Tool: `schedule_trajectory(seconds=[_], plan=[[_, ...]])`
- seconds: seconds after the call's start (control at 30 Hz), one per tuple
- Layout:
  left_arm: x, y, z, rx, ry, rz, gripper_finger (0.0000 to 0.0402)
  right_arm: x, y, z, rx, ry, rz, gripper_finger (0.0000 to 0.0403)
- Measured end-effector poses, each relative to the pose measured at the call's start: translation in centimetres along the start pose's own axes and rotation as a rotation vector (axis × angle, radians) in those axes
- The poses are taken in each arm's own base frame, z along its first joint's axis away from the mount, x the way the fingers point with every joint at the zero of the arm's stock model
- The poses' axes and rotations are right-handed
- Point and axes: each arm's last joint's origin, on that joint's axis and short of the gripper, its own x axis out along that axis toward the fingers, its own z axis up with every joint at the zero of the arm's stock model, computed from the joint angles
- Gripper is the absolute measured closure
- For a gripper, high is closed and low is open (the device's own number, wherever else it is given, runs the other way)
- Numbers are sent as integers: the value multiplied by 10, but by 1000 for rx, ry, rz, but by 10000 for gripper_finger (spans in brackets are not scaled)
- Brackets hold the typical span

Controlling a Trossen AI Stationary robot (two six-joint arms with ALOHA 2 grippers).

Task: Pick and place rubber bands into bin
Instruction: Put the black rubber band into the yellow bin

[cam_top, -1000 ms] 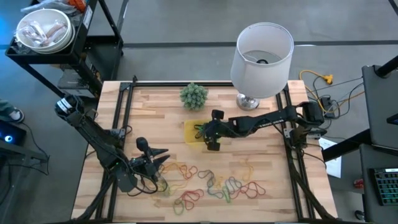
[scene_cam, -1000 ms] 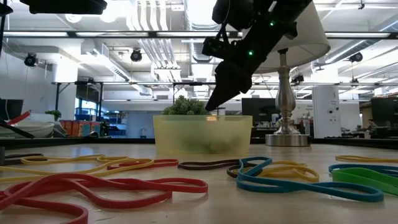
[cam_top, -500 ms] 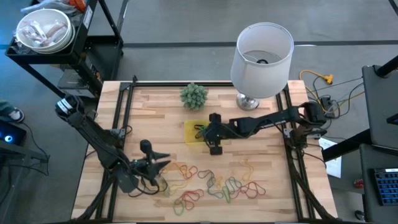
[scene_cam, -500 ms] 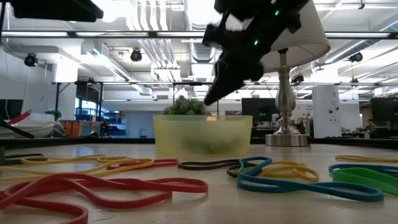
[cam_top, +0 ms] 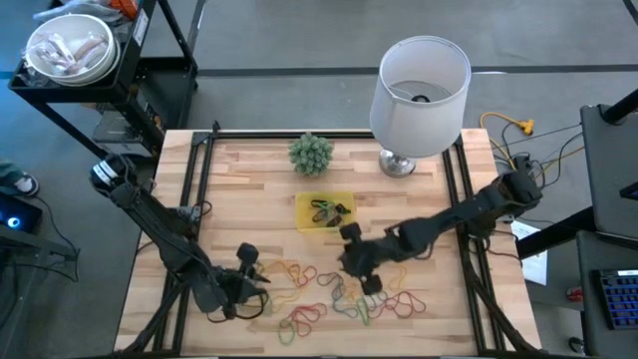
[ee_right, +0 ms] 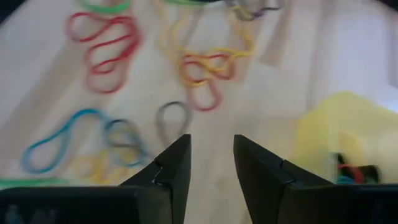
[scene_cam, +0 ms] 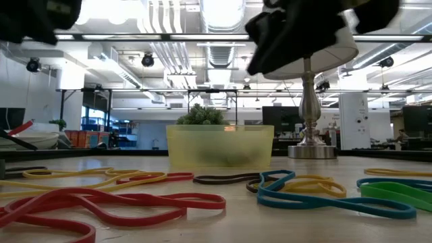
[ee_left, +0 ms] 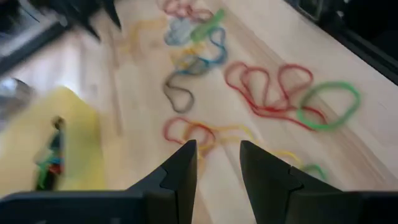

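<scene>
The left pincer is held apart and empty at the table's left front. Many rubber bands are left scattered on the table. The right pincer, apart and empty, is positioned over them. A few bands are already deposited in the bin.

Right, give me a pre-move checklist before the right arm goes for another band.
1. Right gripper open and empty: ok.
2. Right gripper over the rubber bands, not the bin: ok.
3. Bin upright with bands inside: ok.
4. Loose bands ahead of the right fingers: ok.
5. Left gripper empty: ok.
6. Left arm clear of the right arm's path: cannot tell.
</scene>
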Motion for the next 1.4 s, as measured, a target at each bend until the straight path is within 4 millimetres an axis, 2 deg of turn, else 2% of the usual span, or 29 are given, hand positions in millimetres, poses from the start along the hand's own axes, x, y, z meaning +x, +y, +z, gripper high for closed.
schedule_trajectory(seconds=[0.2,0.4,0.8,1.4], plan=[[8,-6,-13,-45,120,-41,295,-2,34,-7,40,20,62,301],[19,-13,-17,-25,169,-64,295,-3,53,-16,46,44,88,312],[35,-21,-40,-51,350,-35,295,-3,55,-17,66,43,89,335],[41,-16,-44,-76,380,-33,295,-3,55,-15,65,25,90,340]])
